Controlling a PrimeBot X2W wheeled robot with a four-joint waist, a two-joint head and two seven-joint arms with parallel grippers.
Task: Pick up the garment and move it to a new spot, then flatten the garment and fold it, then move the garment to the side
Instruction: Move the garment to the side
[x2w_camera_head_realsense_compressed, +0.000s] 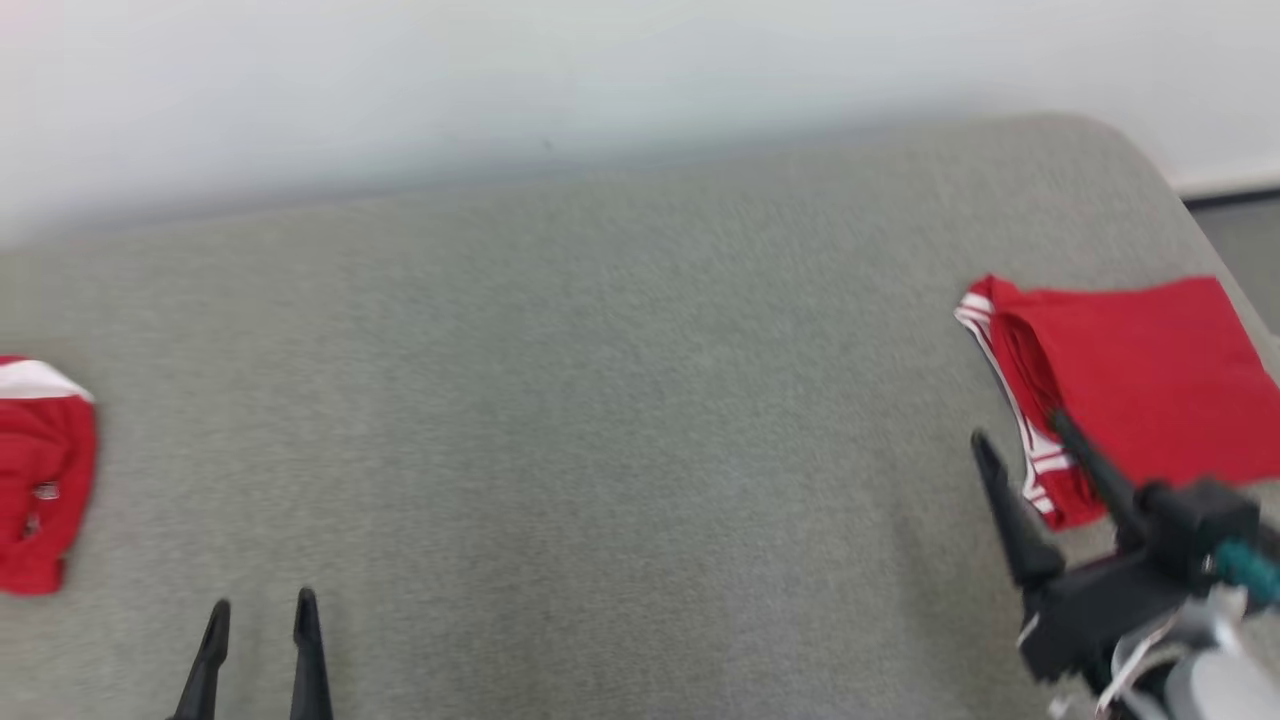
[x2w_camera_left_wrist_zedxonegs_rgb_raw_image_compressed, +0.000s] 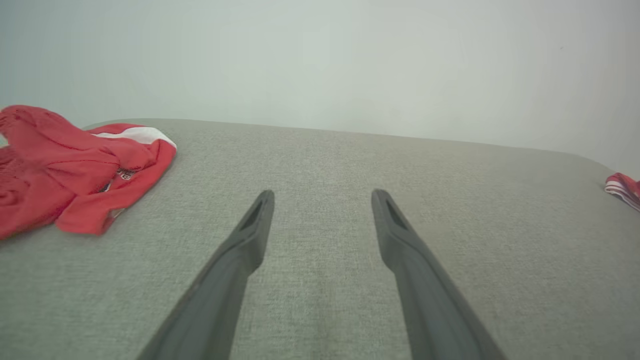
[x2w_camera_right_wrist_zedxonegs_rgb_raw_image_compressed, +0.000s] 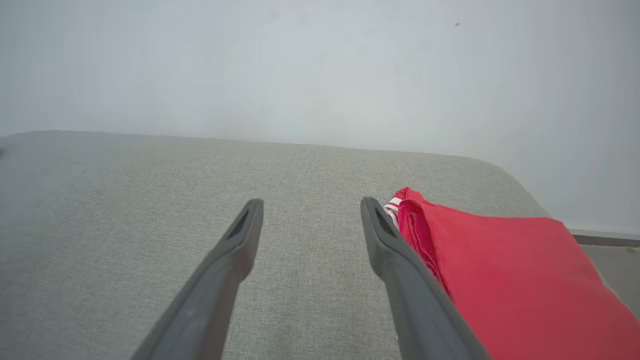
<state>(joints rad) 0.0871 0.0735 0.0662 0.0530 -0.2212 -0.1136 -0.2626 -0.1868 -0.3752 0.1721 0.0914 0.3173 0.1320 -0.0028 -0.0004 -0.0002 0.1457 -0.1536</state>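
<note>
A folded red garment with white stripes along one edge lies flat at the right end of the grey cushion; the right wrist view has it just right of the fingers. My right gripper hovers at its left edge, open, nothing between the jaws. One finger overlaps the garment's striped edge. My left gripper stands open near the front left over bare fabric. The folded garment's striped edge peeks in at the far right of the left wrist view.
A second red garment, crumpled and with a white band, lies at the cushion's left end. A pale wall runs behind. The cushion's right edge drops to a grey floor.
</note>
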